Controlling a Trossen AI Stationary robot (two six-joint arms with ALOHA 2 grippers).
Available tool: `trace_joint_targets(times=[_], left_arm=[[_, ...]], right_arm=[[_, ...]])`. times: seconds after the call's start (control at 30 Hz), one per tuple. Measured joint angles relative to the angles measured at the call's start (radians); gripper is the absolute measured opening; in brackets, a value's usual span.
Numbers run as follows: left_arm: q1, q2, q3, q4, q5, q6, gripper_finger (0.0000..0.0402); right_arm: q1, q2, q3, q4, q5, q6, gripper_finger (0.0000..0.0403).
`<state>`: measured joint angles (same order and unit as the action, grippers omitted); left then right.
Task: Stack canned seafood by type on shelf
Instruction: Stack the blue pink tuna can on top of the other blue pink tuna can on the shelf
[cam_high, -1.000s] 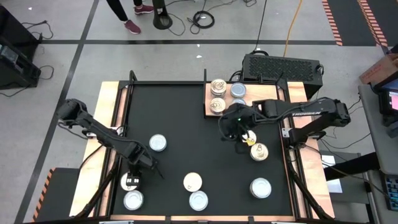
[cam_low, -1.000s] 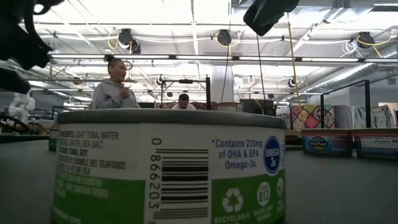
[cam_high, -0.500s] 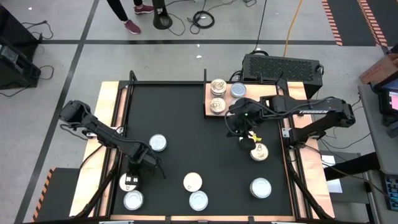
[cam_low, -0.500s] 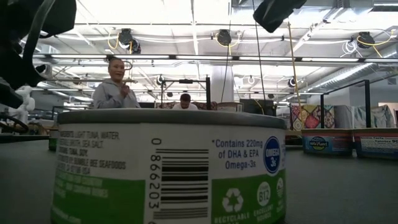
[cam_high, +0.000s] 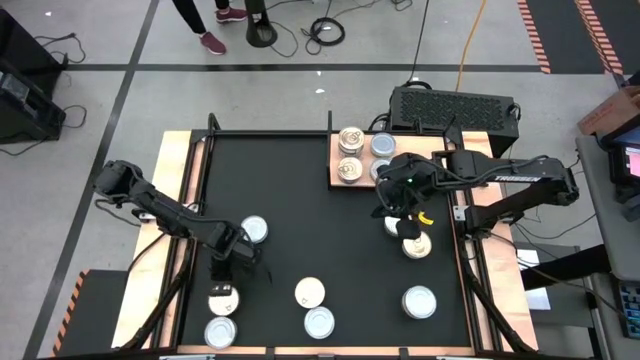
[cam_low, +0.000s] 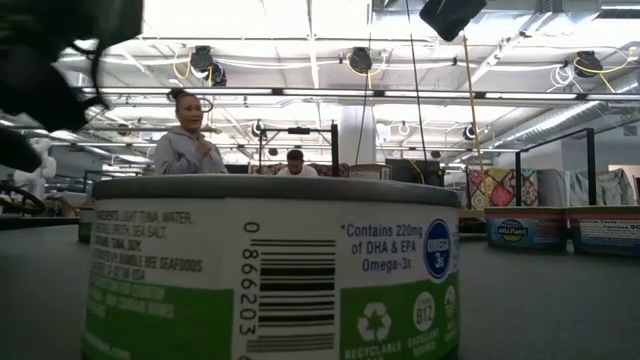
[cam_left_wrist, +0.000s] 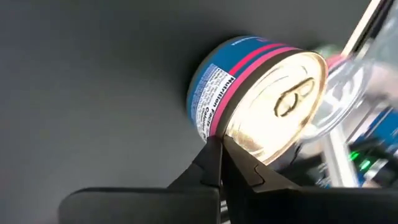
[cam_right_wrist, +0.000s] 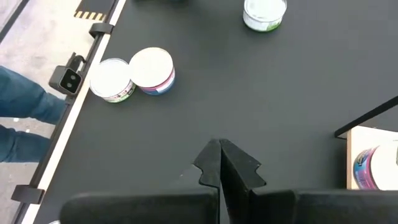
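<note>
A tin (cam_high: 254, 231) with a blue and pink side and a silver pull-tab top (cam_left_wrist: 273, 106) stands on the black table, left of centre. My left gripper (cam_high: 248, 246) is shut, with its tips (cam_left_wrist: 217, 146) right at that tin's far rim. My right gripper (cam_high: 395, 210) is shut with nothing in it. It hangs above the table just off the near edge of the wooden shelf (cam_high: 336, 155). Four tins (cam_high: 350, 137) show on the shelf. Loose tins stand at the table's right (cam_high: 416, 244) and near its front edge (cam_high: 319, 322). My left gripper's shut fingertips (cam_left_wrist: 214, 142) come slanting down from the back. They stand at the upper rim (cam_left_wrist: 231, 134) of the silver-topped tin on its far side. I cannot tell whether they touch it. The tin sits upright on the table.
A black ventilated box (cam_high: 452, 105) stands behind the shelf. The low view is filled by a green-labelled tin (cam_low: 270, 270) close to the camera, with people in the room beyond. In the right wrist view two tins (cam_right_wrist: 132, 73) stand side by side near the table's edge.
My right gripper has gone toward the table's right edge and risen, still shut. My left arm has swung a little toward the silver-topped tin, which has shifted a little to the right and front.
</note>
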<state>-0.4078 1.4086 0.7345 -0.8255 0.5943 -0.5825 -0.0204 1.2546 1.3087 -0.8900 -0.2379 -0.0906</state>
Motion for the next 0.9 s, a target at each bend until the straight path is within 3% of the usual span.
trace_joint_targets(times=[0.23, 0.57, 0.8, 0.9], left_arm=[[0.103, -0.044, 0.000, 0.079, -0.012, -0.102, 0.0001], [0.247, -0.059, 0.000, 0.327, -0.003, -0.340, 0.0000], [0.308, -0.059, 0.000, 0.481, -0.024, -0.443, 0.0000], [0.331, -0.059, 0.000, 0.585, -0.079, -0.533, 0.0000]], right_arm=[[0.000, -0.040, 0.000, -0.009, 0.004, 0.000, 0.0000], [0.000, -0.084, -0.020, -0.025, 0.006, 0.004, 0.0000], [0.000, -0.201, -0.246, 0.155, 0.004, 0.100, 0.0000], [0.000, -0.255, -0.358, 0.249, 0.002, 0.196, 0.0000]])
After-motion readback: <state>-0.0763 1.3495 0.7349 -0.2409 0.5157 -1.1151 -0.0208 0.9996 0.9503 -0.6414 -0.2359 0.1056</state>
